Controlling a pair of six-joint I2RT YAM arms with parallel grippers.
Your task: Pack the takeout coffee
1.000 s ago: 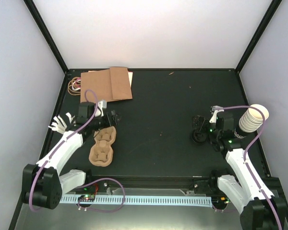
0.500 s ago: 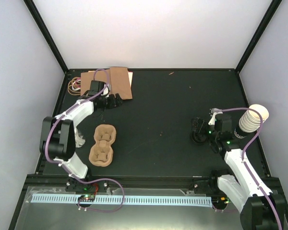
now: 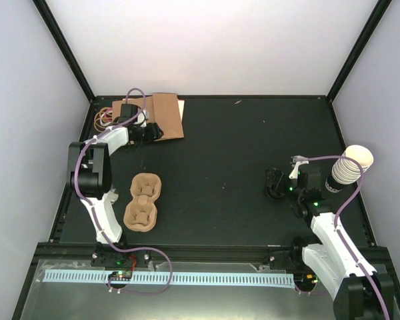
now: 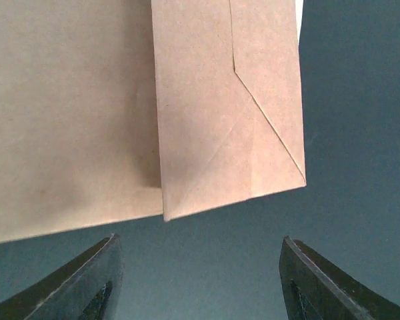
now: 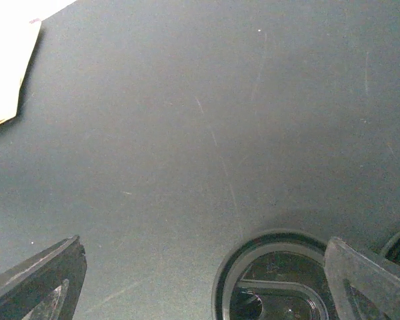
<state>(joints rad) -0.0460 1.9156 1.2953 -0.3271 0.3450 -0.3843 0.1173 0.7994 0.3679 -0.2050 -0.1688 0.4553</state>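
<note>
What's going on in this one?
The left claw is open at the edge of the flat brown paper bags in the far left corner, holding nothing. The right claw is open too, by a black lid on the right, near the stack of cream cups. The pulp cup tray lies apart from both. No lidded cup is in view, so packing has not begun.

paper bags lie far left, pulp trays before them, cup stack at the right edge.
</note>
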